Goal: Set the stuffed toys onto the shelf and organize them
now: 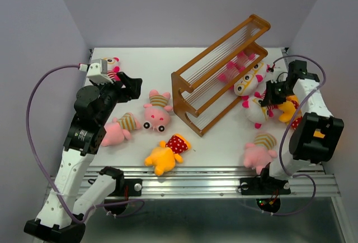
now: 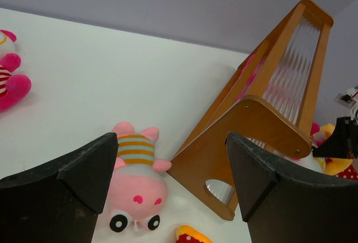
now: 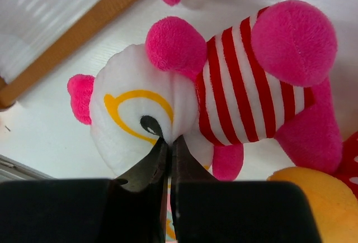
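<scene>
White table (image 1: 212,142), shelf (image 1: 224,70) mid-board. My right pincer (image 3: 169,142) nips 1 toy (image 3: 126,81) by the face for lifting. Left pincer (image 2: 170,142) spread, empty.

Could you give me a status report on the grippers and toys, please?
Right gripper shut on white-faced, red-striped plush toy beside orange-brown wooden shelf. Left gripper open, empty. Yellow-orange plush close alongside.
</scene>
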